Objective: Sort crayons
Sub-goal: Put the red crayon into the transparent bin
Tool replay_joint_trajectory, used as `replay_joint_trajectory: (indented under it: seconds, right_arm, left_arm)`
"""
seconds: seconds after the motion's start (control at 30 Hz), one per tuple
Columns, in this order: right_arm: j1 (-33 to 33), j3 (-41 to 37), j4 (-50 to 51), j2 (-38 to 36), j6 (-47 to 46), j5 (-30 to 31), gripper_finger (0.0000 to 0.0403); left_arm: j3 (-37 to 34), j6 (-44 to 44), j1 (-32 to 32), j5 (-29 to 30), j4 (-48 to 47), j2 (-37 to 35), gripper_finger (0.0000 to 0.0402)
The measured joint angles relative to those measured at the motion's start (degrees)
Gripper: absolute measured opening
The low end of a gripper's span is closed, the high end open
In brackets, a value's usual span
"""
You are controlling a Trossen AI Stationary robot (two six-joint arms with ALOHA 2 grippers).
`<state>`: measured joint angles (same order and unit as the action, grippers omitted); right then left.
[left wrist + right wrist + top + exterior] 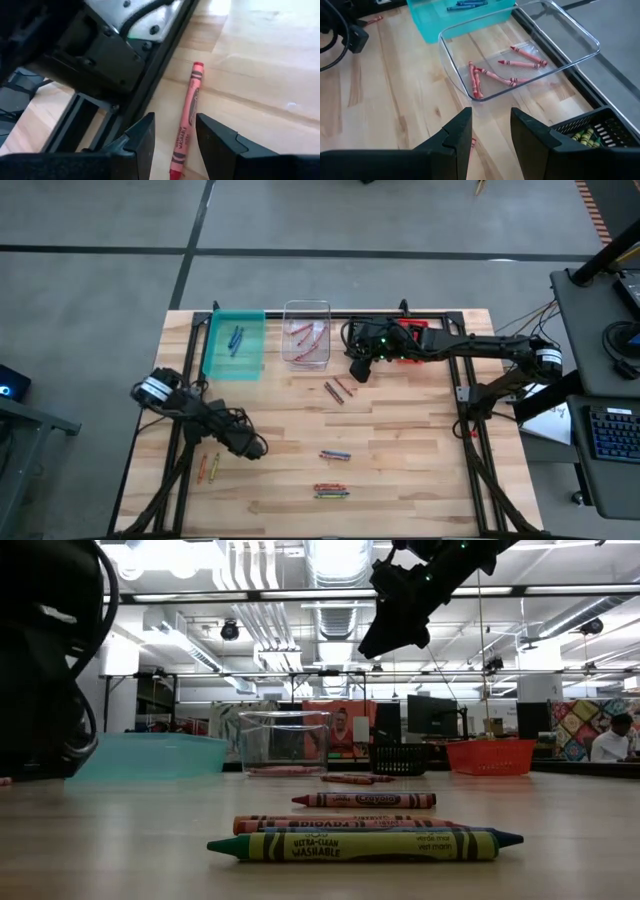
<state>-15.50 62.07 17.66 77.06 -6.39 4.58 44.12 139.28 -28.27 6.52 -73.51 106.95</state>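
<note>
Crayons lie loose on the wooden table: two reddish ones (335,391) at the middle, a blue and red pair (335,455), a small heap (331,491) near the front, and two (206,468) by the left frame. My left gripper (175,120) is open and low over a red crayon (187,115), which lies flat beside the black rail and shows between the fingers. My right gripper (360,368) hangs open, high above the table, just to the right of the clear bin (520,60), with nothing between its fingers.
The teal bin (236,343) holds blue crayons and the clear bin (307,335) holds several red ones. A black basket (585,132) with yellow-green crayons and a red bin (415,338) stand under my right arm. A black frame rail (150,80) runs along the left.
</note>
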Motion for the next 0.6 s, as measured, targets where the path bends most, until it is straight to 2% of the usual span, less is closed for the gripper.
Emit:
replay_joint_trajectory:
  seconds: [0.23, 0.37, 0.6]
  right_arm:
    - [0.01, -0.14, 0.01, 0.00, 0.00, 0.00, 0.0123]
    - [-0.01, -0.16, -0.02, 0.00, 0.00, 0.00, 0.0123]
    - [-0.01, -0.18, -0.01, 0.00, -0.02, -0.02, 0.0123]
  left_arm:
    - [0.20, -1.86, 0.00, -0.99, 1.68, 2.17, 0.0125]
    - [0.11, -5.45, -0.02, 1.45, 3.64, 1.95, 0.0125]
    - [2.45, -6.47, 0.04, 4.57, 3.56, 1.47, 0.0125]
